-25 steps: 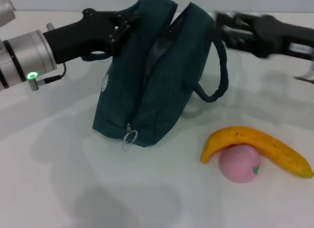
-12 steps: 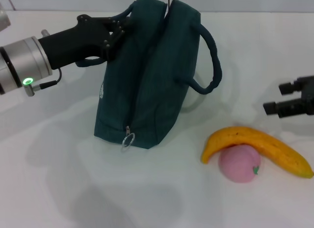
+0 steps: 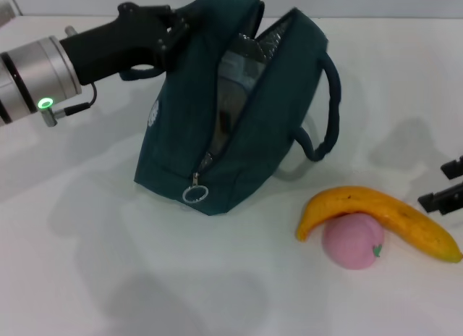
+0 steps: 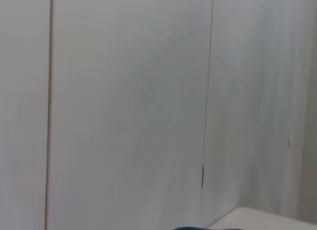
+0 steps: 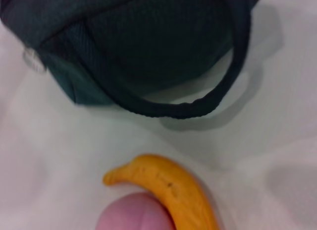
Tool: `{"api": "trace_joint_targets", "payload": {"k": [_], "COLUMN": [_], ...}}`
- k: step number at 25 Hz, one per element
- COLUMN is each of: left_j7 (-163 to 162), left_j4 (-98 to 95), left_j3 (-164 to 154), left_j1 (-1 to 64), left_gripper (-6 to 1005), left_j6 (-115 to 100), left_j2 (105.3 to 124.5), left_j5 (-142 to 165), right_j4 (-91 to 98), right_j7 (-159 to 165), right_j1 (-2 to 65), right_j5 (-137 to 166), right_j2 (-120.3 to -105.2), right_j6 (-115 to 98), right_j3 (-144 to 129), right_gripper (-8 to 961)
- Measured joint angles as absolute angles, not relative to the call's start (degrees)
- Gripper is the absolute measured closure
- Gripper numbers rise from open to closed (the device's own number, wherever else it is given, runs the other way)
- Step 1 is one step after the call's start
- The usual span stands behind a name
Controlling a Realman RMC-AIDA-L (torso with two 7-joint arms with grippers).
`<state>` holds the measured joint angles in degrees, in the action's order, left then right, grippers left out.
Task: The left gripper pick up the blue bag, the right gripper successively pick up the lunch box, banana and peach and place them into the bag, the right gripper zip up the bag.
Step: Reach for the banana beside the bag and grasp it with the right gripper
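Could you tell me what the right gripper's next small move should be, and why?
Probably move the right gripper in over the banana to grasp it. The left gripper holds the blue bag open, its foil lining showing, while the banana lies curved around the peach on the table, so it comes first.

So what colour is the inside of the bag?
Shiny silver lining inside the blue bag, best seen from the head view.

My left arm (image 3: pixel 32 79): silver cylindrical segment with dark ring grooves, small green light (image 3: pixel 45 103) glowing on its underside beside a short stub fitting. A thin black cable loops out next to it. Forward of that, a matte black wrist tapers into the left gripper (image 3: pixel 173 24), a black angular claw. The right gripper (image 3: pixel 445 195) shows only black blocky finger ends.
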<state>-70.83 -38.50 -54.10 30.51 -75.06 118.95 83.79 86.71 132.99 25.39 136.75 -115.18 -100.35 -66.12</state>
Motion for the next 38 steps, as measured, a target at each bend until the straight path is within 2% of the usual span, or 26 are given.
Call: {"api": "trace_joint_targets", "payload": {"k": [15,21,38], "left_j7": [-70.4,-70.2,-69.2], "left_j4": [-37.5,-37.0,-36.7], "left_j3": [-54.0,-54.0,-54.1], "left_j1": [30.9,31.1,31.1], "left_gripper": [957,957,957], "left_j6": [-74.9,-74.9,-74.9], "left_j2": [119.27,119.36,119.34], "left_j5": [81.7,81.6,81.5], "right_j4": [84.9,82.2,77.3], "right_j7": [135.1,137.0,138.0], "right_j1": [27.0,28.7,31.8], "right_j5": [141.5,145.6,145.2], "right_j2": [-115.43,-115.60,-115.92], "right_j6": [-98.2,-97.1,-92.3], "right_j3": [-77.6,-80.8,-83.8], "right_gripper": [176,262,277]}}
